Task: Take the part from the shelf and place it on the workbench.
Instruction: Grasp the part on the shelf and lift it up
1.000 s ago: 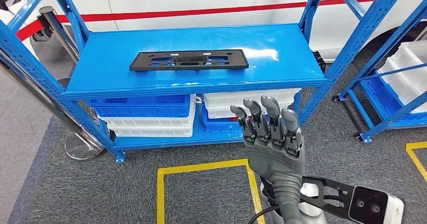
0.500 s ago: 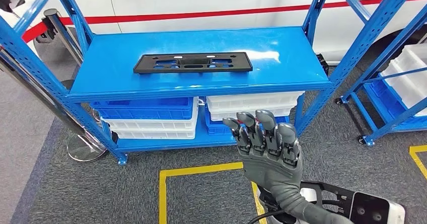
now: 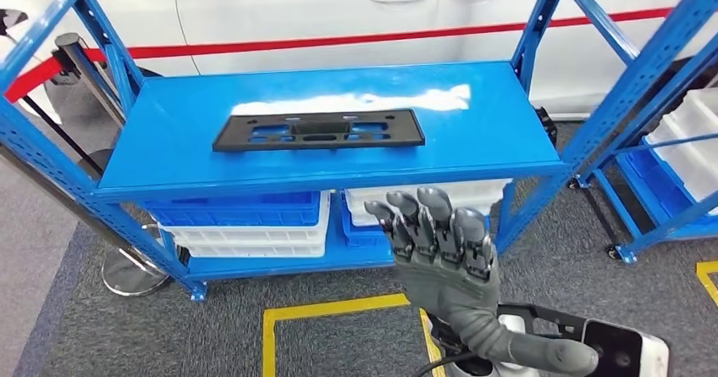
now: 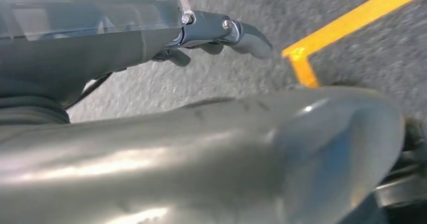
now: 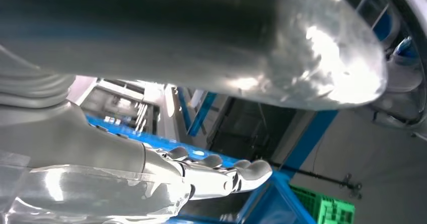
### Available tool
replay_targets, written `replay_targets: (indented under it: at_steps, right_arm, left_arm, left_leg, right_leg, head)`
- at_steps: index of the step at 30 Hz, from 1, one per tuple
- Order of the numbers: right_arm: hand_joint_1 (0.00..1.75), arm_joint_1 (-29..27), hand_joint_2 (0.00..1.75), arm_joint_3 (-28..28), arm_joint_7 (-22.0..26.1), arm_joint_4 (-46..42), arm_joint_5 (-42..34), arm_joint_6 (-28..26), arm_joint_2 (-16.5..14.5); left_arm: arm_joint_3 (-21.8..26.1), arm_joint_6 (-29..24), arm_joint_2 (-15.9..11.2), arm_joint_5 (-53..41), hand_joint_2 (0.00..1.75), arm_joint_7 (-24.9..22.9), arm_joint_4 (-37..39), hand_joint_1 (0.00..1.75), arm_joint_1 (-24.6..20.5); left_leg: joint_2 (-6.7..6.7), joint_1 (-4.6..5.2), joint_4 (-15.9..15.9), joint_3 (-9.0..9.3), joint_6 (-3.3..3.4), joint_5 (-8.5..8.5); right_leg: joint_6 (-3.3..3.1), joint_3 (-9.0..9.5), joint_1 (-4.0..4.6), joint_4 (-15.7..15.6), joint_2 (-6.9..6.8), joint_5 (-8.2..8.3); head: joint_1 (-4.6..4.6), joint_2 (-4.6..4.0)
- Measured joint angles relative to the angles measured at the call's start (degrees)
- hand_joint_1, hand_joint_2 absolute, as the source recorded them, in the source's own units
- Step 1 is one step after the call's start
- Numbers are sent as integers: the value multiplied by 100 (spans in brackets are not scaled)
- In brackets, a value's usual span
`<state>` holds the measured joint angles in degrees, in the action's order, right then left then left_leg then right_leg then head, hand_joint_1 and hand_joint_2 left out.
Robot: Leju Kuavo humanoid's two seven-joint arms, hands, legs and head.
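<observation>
Right hand (image 3: 440, 237) sits in the lower middle of the head view, raised in front of the blue shelf (image 3: 508, 131), palm of the hand toward the camera. Fingers are stretched out side by side with small gaps, nothing in them, so it's empty and apart from everything. The right wrist view backs that up: fingers (image 5: 216, 171) extended flat, no object between them.

Left hand (image 4: 211, 32) turns up in the left wrist view, hanging over grey carpet near a yellow floor line (image 4: 347, 27). Its fingers look loosely curled, but the hand is open.

The part (image 3: 319, 130), a flat black plate with cutouts, lies flat on the top shelf board, upper middle of the head view, a bit left of centre. It's well above and beyond the right hand in the frame, untouched.

So I'd say we're at the reach step, nothing picked yet. Next move calls for bringing the hand up over the shelf edge to the plate's near long edge. Since it's thin and lying flat, getting fingers under it looks like the tricky bit.
</observation>
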<state>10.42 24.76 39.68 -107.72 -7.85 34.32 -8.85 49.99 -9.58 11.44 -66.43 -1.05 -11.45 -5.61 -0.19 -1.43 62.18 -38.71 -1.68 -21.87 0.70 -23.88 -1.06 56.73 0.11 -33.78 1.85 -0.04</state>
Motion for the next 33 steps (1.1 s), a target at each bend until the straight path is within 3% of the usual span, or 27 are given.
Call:
replay_targets:
  at_steps: [2, 4, 7, 8, 10, 11, 12, 13, 14, 15, 16, 17, 18, 19, 20, 22, 24, 25, 26, 27, 30, 31, 33]
  right_arm:
    - [0, 9, 0, 0, 2, -2, 3, 28, -20]
    - [0, 21, 0, 0, 3, -7, 6, 52, -35]
    - [0, 34, 0, 0, 4, -7, 11, 59, -39]
    - [0, 31, 0, 0, 4, -6, 11, 58, -39]
    - [0, 21, 0, 0, 4, -4, 11, 52, -39]
    - [0, 15, 0, 0, 4, -3, 11, 45, -39]
    - [0, 10, 0, 0, 4, -3, 12, 31, -39]
    - [0, 3, 0, 0, 4, -2, 14, 8, -38]
    - [0, -6, 0, -1, 4, 5, 16, -24, -34]
    - [0, -18, 0, -2, 4, 20, 17, -61, -28]
    - [0, -35, 0, -4, 3, 39, 15, -97, -20]
    - [0, -52, 0, -5, 3, 58, 7, -127, -9]
    - [0, -60, 0, -6, 3, 75, -5, -147, 0]
    - [0, -62, 0, -7, 3, 88, -16, -161, 6]
    - [0, -58, 0, -7, 3, 99, -27, -174, 10]
    - [0, -52, 0, -6, 1, 134, -45, -218, 13]
    - [0, -60, 0, -6, -42, 192, -75, -332, 17]
    - [0, -64, 0, -6, -102, 231, -98, -427, 19]
    - [0, -69, 0, -6, -182, 273, -125, -540, 19]
    - [0, -73, 0, -7, -276, 312, -154, -663, 19]
    - [0, -80, 0, -7, -604, 397, -243, -1086, 14]
    - [0, -85, 0, -8, -700, 421, -274, -1224, 13]
    - [0, -111, 0, -10, -887, 470, -335, -1482, 13]
  left_arm:
    - [1, 0, -2, -18, 0, -1, 16, 0, -18]
    - [3, -8, -21, -27, 0, -2, 14, 0, -30]
    - [4, -18, -32, -37, 0, -1, 13, 0, -40]
    - [4, -19, -31, -41, 0, -1, 13, 0, -43]
    - [4, -25, -30, -55, 0, -12, 13, 0, -40]
    - [4, -28, -30, -64, 0, -25, 13, 0, -37]
    - [4, -32, -28, -73, 0, -42, 13, 0, -35]
    - [4, -34, -26, -81, 0, -57, 13, 0, -35]
    - [4, -34, -17, -92, 0, -68, 16, 0, -30]
    - [4, -34, -5, -103, 0, -76, 24, 0, -29]
    - [4, -34, 8, -113, 0, -83, 32, 0, -32]
    - [3, -34, 18, -119, 0, -89, 39, 0, -30]
    - [3, -35, 21, -120, 0, -95, 44, 0, -34]
    - [2, -37, 18, -117, 0, -99, 44, 0, -37]
    - [2, -41, 11, -116, 0, -102, 44, 0, -39]
    - [2, -49, 2, -113, 0, -103, 44, 0, -67]
    - [2, -52, 0, -101, 0, -95, 44, 0, -89]
    - [2, -53, -2, -93, 0, -87, 44, 0, -89]
    - [2, -54, -4, -84, 0, -79, 44, 0, -85]
    - [2, -54, -6, -78, 0, -72, 44, 0, -81]
    - [2, -54, -10, -66, 0, -65, 44, 0, -79]
    - [2, -52, -11, -64, 0, -64, 44, 0, -83]
    - [2, -50, -13, -65, 0, -66, 44, 0, -80]
  left_leg:
    - [-6, 69, -135, 161, 132, -239]
    - [-26, 98, -239, 351, 266, -397]
    - [-36, 107, -341, 676, 363, -574]
    - [-38, 109, -367, 768, 374, -614]
    - [-50, 120, -433, 997, 378, -712]
    - [-64, 127, -472, 1149, 376, -781]
    - [-83, 133, -507, 1302, 374, -869]
    - [-102, 136, -533, 1444, 372, -960]
    - [-114, 136, -554, 1562, 371, -1060]
    - [-133, 143, -553, 1669, 363, -1162]
    - [-151, 159, -560, 1748, 346, -1264]
    - [-167, 177, -561, 1834, 325, -1340]
    - [-180, 199, -524, 1898, 300, -1361]
    - [-179, 213, -474, 1932, 276, -1346]
    - [-159, 214, -349, 1940, 254, -1303]
    - [-100, 197, 90, 1731, 190, -1348]
    - [-57, 161, 627, 1350, 112, -1701]
    - [-52, 144, 818, 1168, 79, -1889]
    - [-49, 132, 886, 1044, 58, -1971]
    - [-45, 125, 810, 985, 51, -1911]
    - [-28, 141, -42, 1093, 123, -1268]
    - [-27, 160, -224, 1108, 165, -1250]
    - [-29, 196, -272, 1055, 258, -1310]
  right_leg:
    - [91, 55, -24, 33, 5, -30]
    - [153, -61, -59, 395, 0, 131]
    - [165, -710, -63, 1377, -7, 361]
    - [156, -963, -50, 1617, -7, 296]
    - [124, -1424, -18, 1843, -6, -69]
    - [95, -1657, 6, 1856, -6, -280]
    - [57, -1817, 35, 1734, -4, -387]
    - [10, -1915, 72, 1505, -3, -290]
    - [-52, -1968, 122, 1176, -1, 98]
    - [-112, -2009, 177, 810, 8, 617]
    - [-157, -2020, 218, 541, 33, 1105]
    - [-184, -2013, 242, 364, 62, 1488]
    - [-192, -1986, 241, 300, 94, 1612]
    - [-199, -1917, 223, 310, 116, 1609]
    - [-213, -1851, 203, 291, 121, 1585]
    - [-264, -1757, 173, 260, 112, 1505]
    - [-301, -1733, 162, 252, 105, 1449]
    - [-308, -1721, 159, 253, 105, 1426]
    - [-308, -1705, 157, 256, 107, 1404]
    - [-304, -1686, 154, 260, 110, 1387]
    - [-274, -1644, 154, 276, 114, 1375]
    - [-249, -1642, 155, 281, 115, 1382]
    - [-170, -1648, 153, 284, 119, 1399]
  head:
    - [2, 0]
    - [-5, 0]
    - [-15, 0]
    - [-17, 0]
    - [-20, 0]
    - [-20, 0]
    - [-20, 0]
    - [-21, 0]
    - [-24, 0]
    - [-26, 0]
    - [-27, 0]
    - [-29, 0]
    - [-26, 0]
    - [-28, 0]
    - [-30, 0]
    - [-27, 0]
    - [-18, 0]
    - [-19, 0]
    - [-17, 0]
    - [-17, 0]
    - [-21, 0]
    - [-20, 0]
    - [-20, 0]
